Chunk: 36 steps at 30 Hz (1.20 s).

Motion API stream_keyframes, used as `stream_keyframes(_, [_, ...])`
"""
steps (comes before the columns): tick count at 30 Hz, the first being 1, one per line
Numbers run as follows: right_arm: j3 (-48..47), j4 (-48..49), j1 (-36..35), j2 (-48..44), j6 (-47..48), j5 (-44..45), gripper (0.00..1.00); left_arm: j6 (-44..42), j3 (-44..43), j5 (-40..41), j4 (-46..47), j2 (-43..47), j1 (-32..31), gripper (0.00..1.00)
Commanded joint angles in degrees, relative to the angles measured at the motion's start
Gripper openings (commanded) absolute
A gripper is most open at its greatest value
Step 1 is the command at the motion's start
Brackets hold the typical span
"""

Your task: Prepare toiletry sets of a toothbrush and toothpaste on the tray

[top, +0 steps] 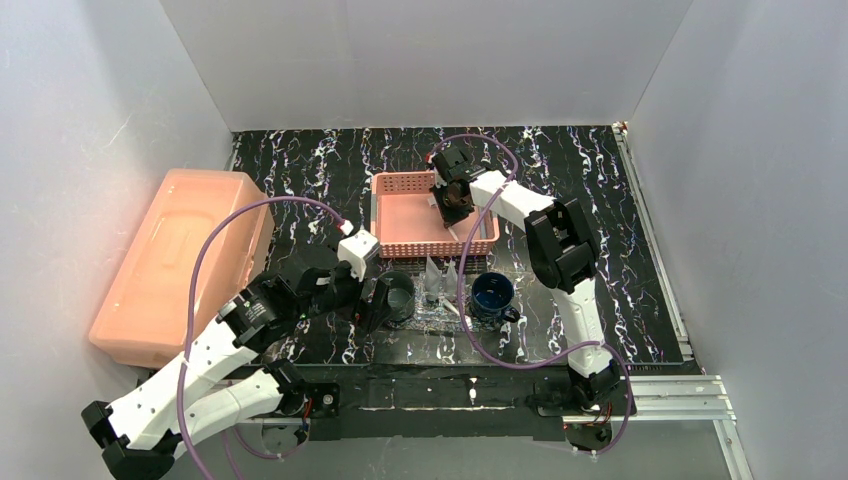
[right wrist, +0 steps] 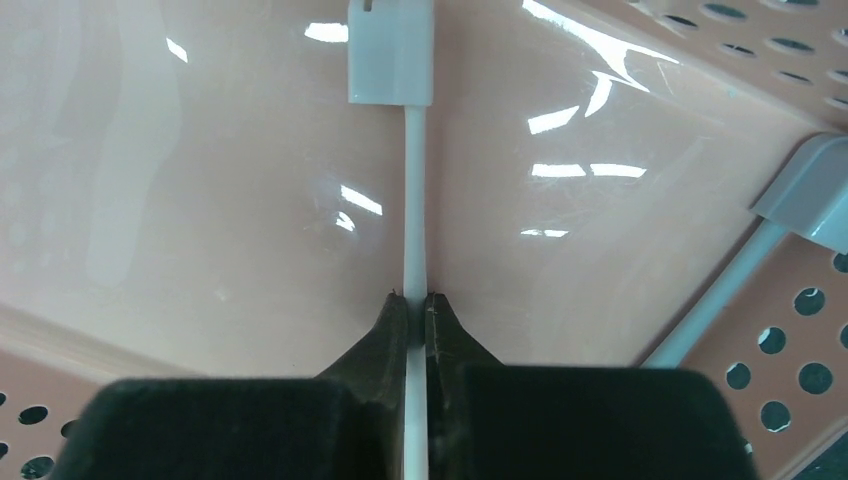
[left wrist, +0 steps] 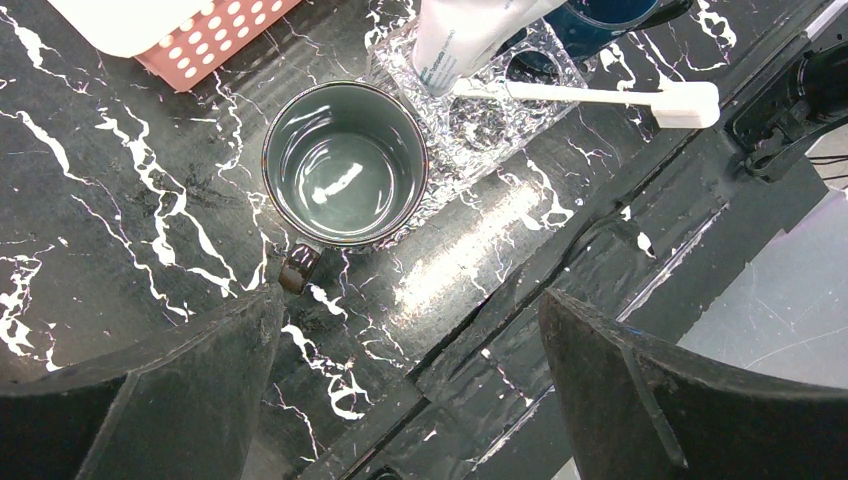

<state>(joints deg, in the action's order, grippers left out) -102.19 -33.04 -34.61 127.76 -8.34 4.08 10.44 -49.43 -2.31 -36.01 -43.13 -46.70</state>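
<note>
Right gripper (right wrist: 415, 300) pinches the toothbrush (right wrist: 414, 200) by its thin handle, mid-frame in the pink basket (right wrist: 200, 200); narrow grip, it could pivot or slip before reaching the tray (top: 432, 318) at lower centre; left gripper (left wrist: 410, 300) hangs wide open, empty.

Counter (top: 600, 200): black, white marble veining.
Basket (top: 395, 185): salmon-pink, rows of round holes in walls, glossy plain floor.
Box (top: 170, 270): pale salmon, translucent.
Tray (left wrist: 470, 155): clear, glittery iridescent speckles.
Toothbrush (right wrist: 414, 180): plain white.
Right hand (right wrist: 416, 310): black.
Left hand (left wrist: 408, 310): black.
Cup (left wrist: 345, 165): dark grey-green, glossy.
Second cup (top: 493, 293): navy blue.
Tube (left wrist: 455, 40): white, small teal print.
Arms (top: 510, 200): white links, black joints.
Cables (top: 270, 200): purple.
Walls (top: 420, 60): pale grey-white, faintly veined.
</note>
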Motion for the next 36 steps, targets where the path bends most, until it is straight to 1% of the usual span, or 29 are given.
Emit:
stream_keyframes(1, [-0.1, 0.1, -0.4, 1.7, 0.7, -1.0, 0.01, -0.9, -0.1, 1.0, 0.3, -0.3, 0.2, 0.99])
stream_keyframes(10, [-0.7, 1.0, -0.4, -0.8, 1.8, -1.3, 0.01, -0.9, -0.4, 1.3, 0.3, -1.5, 0.2, 0.99])
stream_keyframes(19, [3.6, 6.0, -0.4, -8.4, 3.8, -2.8, 0.01, -1.1, -0.6, 1.5, 0.4, -2.5, 0.2, 0.99])
stream_keyframes(29, [6.2, 9.3, -0.5, -16.0, 5.1, -1.8, 0.01, -1.1, -0.6, 1.4, 0.5, -2.9, 0.3, 0.99])
stream_keyframes(36, [6.8, 9.2, -1.4, -22.0, 5.2, -0.2, 0.01, -1.1, -0.6, 1.4, 0.8, -3.2, 0.4, 0.99])
